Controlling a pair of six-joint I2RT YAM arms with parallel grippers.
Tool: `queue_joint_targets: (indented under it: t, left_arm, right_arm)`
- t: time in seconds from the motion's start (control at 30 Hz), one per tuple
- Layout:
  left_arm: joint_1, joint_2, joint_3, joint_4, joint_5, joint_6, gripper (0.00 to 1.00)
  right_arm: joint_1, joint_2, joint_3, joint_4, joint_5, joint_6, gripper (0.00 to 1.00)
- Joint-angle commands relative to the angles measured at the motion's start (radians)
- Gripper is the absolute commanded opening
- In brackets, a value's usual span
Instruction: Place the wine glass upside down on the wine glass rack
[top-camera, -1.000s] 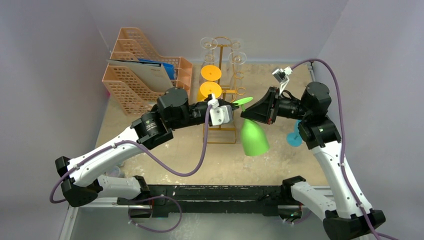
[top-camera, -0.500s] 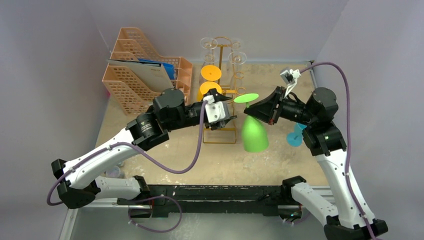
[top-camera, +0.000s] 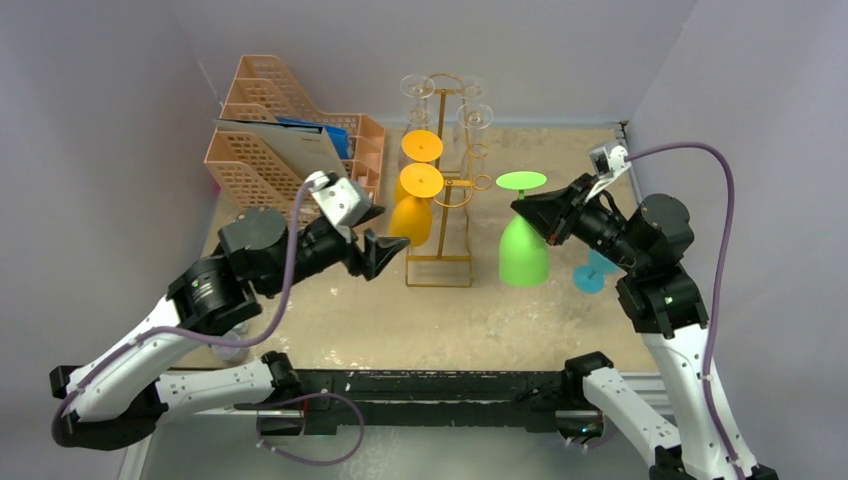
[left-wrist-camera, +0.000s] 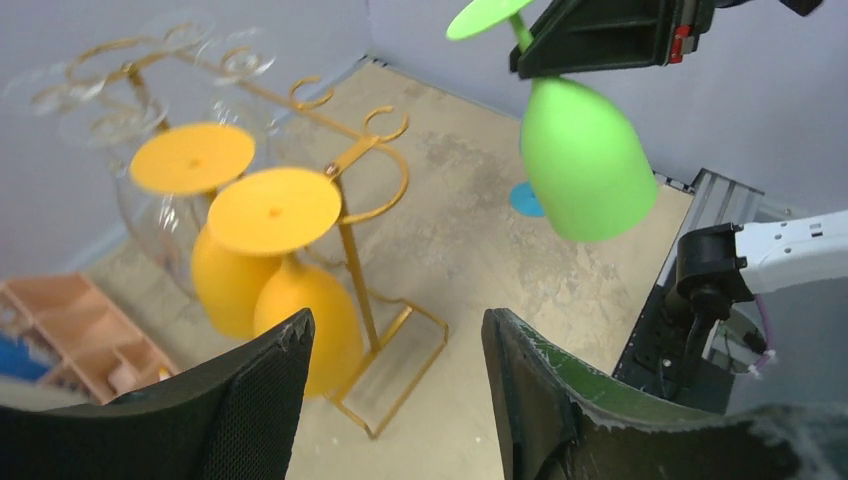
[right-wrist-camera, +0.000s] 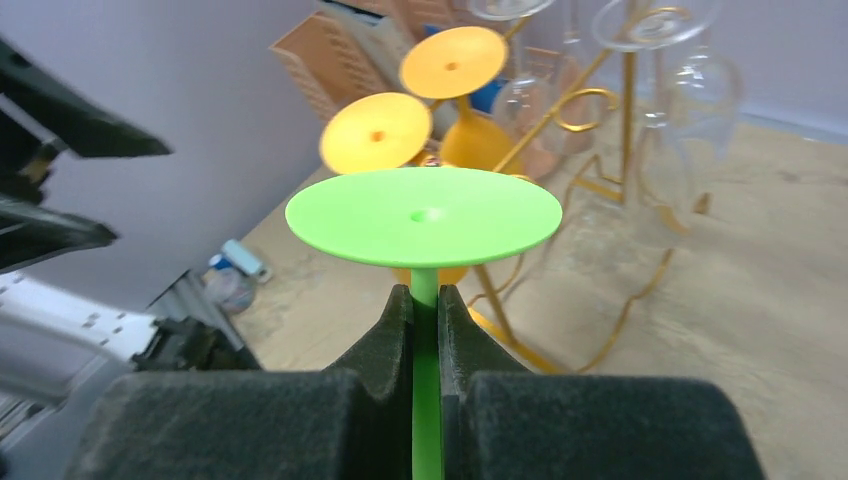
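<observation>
The green wine glass (top-camera: 524, 255) hangs upside down to the right of the wine glass rack (top-camera: 441, 205), foot up and bowl down. My right gripper (top-camera: 522, 207) is shut on its stem just under the round foot (right-wrist-camera: 424, 215); the fingers (right-wrist-camera: 392, 320) pinch the stem from both sides. The left wrist view shows the green bowl (left-wrist-camera: 585, 150) in the air above the table. The gold wire rack (left-wrist-camera: 355, 260) carries two orange glasses (top-camera: 412, 215) upside down. My left gripper (top-camera: 385, 247) stands open and empty, left of the rack's base (left-wrist-camera: 398, 335).
Clear glasses (top-camera: 418, 88) hang on the rack's upper hooks. A peach lattice file organizer (top-camera: 270, 150) with papers stands at the back left. A blue object (top-camera: 590, 275) lies on the table beside the right arm. A small clear bottle (top-camera: 228, 345) sits near the left arm's base.
My left gripper opened, let go of the green glass's foot and drew back left, away from the rack. The right gripper swung the glass from tilted to hanging straight, slightly right.
</observation>
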Motion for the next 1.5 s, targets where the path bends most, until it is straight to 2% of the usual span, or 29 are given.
queue_joint_targets:
  t: [0.0, 0.17, 0.4, 0.7, 0.97, 1.3, 1.47]
  left_arm:
    - [-0.001, -0.084, -0.057, -0.157, -0.188, -0.247, 0.61]
    - [-0.002, -0.176, -0.168, -0.24, -0.264, -0.446, 0.61]
    - [-0.002, -0.238, -0.249, -0.317, -0.329, -0.586, 0.6]
    - [-0.002, -0.252, -0.254, -0.342, -0.365, -0.617, 0.6]
    - [-0.002, -0.238, -0.264, -0.343, -0.36, -0.637, 0.59]
    - [-0.002, -0.219, -0.272, -0.358, -0.378, -0.636, 0.59]
    - [-0.002, -0.207, -0.271, -0.36, -0.381, -0.635, 0.59]
  right_arm:
    - [0.003, 0.01, -0.017, 0.019, 0.173, -0.059, 0.0]
    - [0.003, 0.055, -0.058, 0.089, 0.235, -0.07, 0.0]
    - [0.003, 0.175, -0.092, 0.307, 0.229, -0.129, 0.0]
    - [0.002, 0.261, -0.166, 0.599, 0.235, -0.25, 0.0]
    - [0.003, 0.314, -0.237, 0.811, 0.098, -0.26, 0.0]
    - [0.002, 0.355, -0.261, 0.847, 0.079, -0.349, 0.0]
    - [0.002, 0.367, -0.29, 0.934, 0.023, -0.348, 0.0]
